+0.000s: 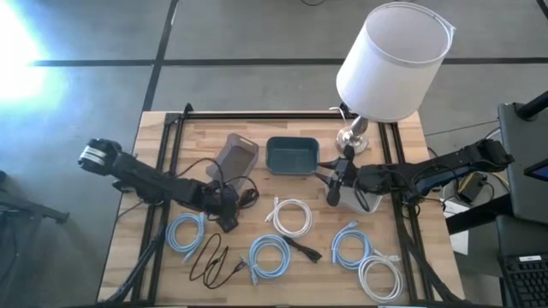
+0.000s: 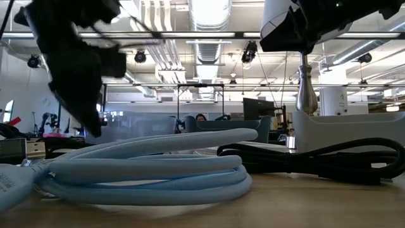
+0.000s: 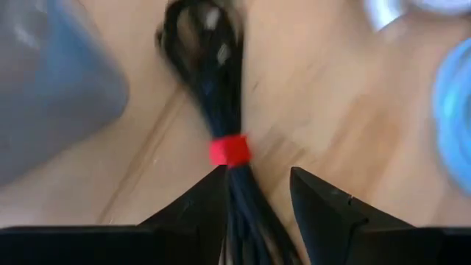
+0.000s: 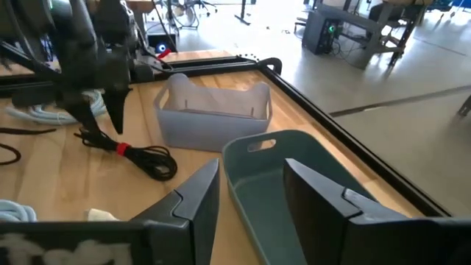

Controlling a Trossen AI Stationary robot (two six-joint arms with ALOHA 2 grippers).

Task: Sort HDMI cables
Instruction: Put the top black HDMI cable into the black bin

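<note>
floor: grey concrete (image 1: 257, 34) | ceiling: strip lights (image 2: 209, 9) | furniture: desks (image 4: 353, 29)

Bright overhead light, floor glare (image 1: 17, 38) at upper left (high view), blurred left wrist close-up.

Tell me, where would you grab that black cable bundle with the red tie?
Probably just behind the red tie, where the bundled black cable is pinched narrowest. Come straight down from above with a finger on each side of the strands. The left gripper already sits open astride it there. The right gripper waits open over the blue-grey bin.
</note>
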